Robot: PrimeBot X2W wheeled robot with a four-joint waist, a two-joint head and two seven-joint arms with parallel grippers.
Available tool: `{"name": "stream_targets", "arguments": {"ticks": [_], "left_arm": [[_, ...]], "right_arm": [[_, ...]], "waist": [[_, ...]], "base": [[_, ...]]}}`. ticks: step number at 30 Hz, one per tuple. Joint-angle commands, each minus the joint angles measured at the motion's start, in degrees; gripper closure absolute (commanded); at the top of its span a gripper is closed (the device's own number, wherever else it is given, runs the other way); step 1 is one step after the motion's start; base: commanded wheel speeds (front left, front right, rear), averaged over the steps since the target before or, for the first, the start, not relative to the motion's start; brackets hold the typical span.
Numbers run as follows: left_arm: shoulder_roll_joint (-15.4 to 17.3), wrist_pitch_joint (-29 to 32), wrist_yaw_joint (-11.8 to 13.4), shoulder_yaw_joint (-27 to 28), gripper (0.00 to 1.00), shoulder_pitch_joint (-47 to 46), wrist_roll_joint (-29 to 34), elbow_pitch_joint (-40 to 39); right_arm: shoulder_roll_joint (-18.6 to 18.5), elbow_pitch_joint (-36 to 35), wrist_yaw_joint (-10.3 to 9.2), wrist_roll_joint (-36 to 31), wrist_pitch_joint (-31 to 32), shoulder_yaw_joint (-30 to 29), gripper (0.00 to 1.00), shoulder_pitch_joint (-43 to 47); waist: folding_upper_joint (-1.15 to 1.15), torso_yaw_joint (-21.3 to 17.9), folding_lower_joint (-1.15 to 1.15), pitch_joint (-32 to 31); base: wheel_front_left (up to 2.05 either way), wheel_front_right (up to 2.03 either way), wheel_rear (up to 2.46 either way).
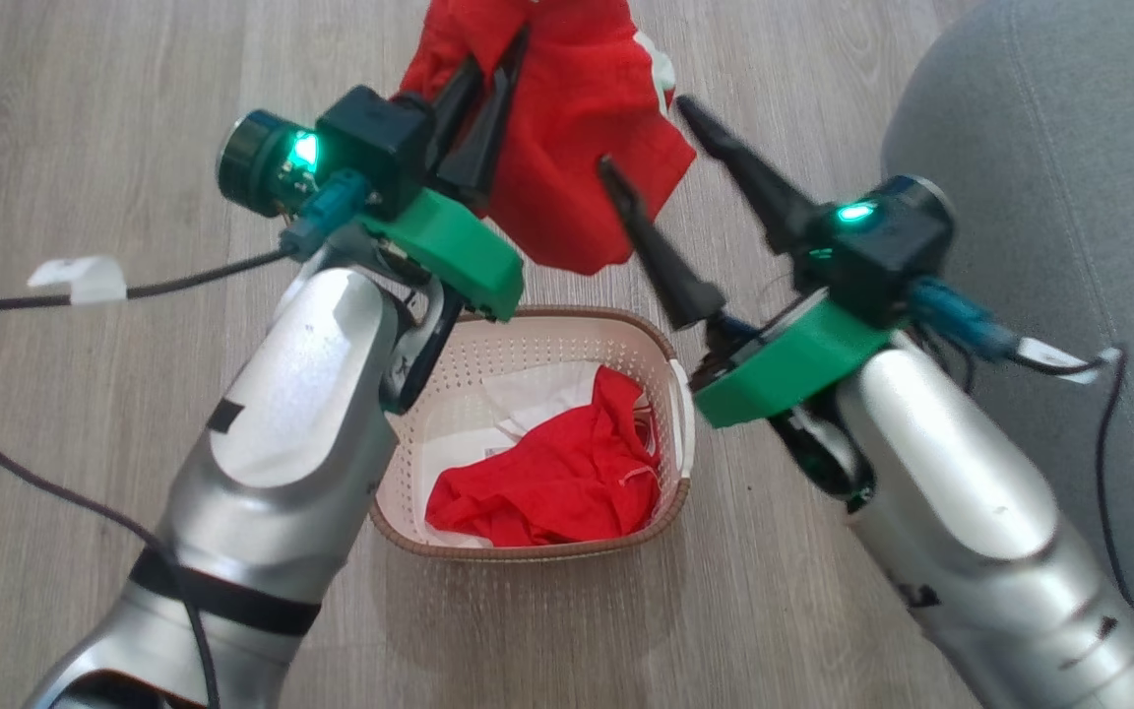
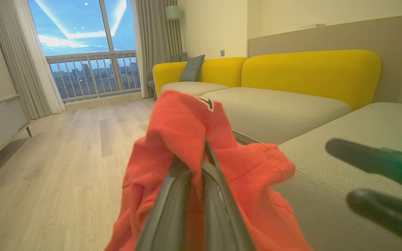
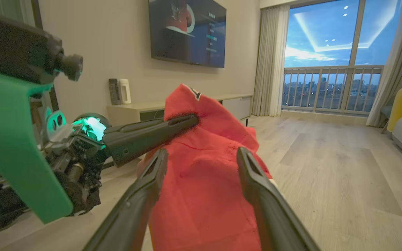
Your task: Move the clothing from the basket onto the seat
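- Basket (image 1: 528,345) on wooden floor (image 1: 85,118), red garment (image 1: 547,483) and white cloth (image 1: 537,384) inside.
- Left gripper (image 1: 498,59) pinches lifted red garment (image 1: 577,128), above basket.
- Right gripper (image 1: 646,133) spread wide, empty, just beside lifted red garment.
- Seat (image 1: 1049,177) right of basket.

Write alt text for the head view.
The left gripper, shut on a red garment, holds it above the basket, while the open right gripper points at it. More red and pale clothing lies in the basket; the grey seat is at right.
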Motion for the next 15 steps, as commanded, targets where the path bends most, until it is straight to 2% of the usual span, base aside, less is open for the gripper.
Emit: {"name": "stream_targets", "arguments": {"ticks": [1,10,15], "left_arm": [[0.95,-0.56,0.24,1.21,1.0,-1.39,-0.32,-1.81],[0.95,-0.56,0.7,-0.42,1.0,-0.79,-1.42,-2.2],[0.95,-0.56,0.83,-0.85,1.0,-0.82,-1.8,-2.16]], "right_arm": [[1.33,0.24,-0.01,-0.47,-0.37,1.93,0.0,-2.49],[4.3,13.79,-0.01,-3.48,-0.37,8.87,0.0,-6.68],[4.9,17.21,-0.01,-5.18,-0.37,9.69,0.0,-8.24]], "waist": [[0.0,0.18,0.0,-0.33],[0.0,1.1,0.0,-1.56],[0.0,1.31,0.0,-1.49]], "base": [[0.0,0.0,0.0],[0.0,0.0,0.0],[0.0,0.0,0.0]]}}
